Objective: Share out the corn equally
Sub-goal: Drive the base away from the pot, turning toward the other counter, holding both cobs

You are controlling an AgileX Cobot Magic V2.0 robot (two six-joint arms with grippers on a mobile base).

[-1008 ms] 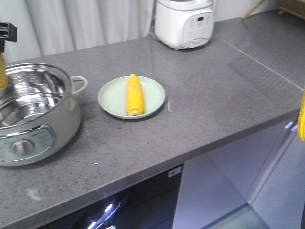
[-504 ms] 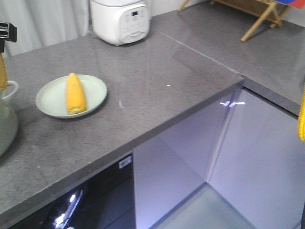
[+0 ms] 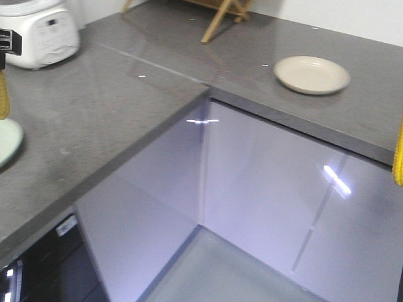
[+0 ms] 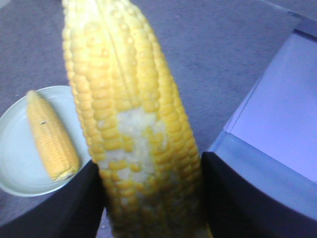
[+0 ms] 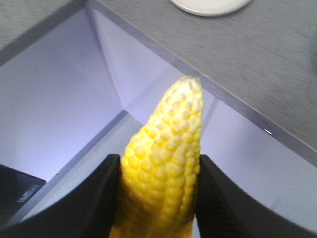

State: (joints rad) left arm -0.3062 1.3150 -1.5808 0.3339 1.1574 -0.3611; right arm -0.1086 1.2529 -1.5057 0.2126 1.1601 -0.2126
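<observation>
In the front view everything has slid left since a second ago. The pot has gone from sight and the green plate (image 3: pixel 6 141) is now a sliver at the left border. The rice cooker (image 3: pixel 39 34) sits top left, and a cream plate (image 3: pixel 312 74) has appeared on the far run of the worktop (image 3: pixel 126 107), beyond its inner corner. I judge that bare plate is where the next share goes. The left cob (image 3: pixel 4 94) and right cob (image 3: pixel 398 157) show only as thin yellow strips. In the left wrist view, my left gripper (image 4: pixel 153 198) is clamped on the left cob. Below it a third cob (image 4: pixel 49 136) lies on the green plate, back from the worktop's edge. In the right wrist view, my right gripper (image 5: pixel 158 198) is clamped on the right cob above the cabinet fronts. The cream plate is cut off at the top. My fingers (image 5: pixel 94 198) hide both cobs' butts.
</observation>
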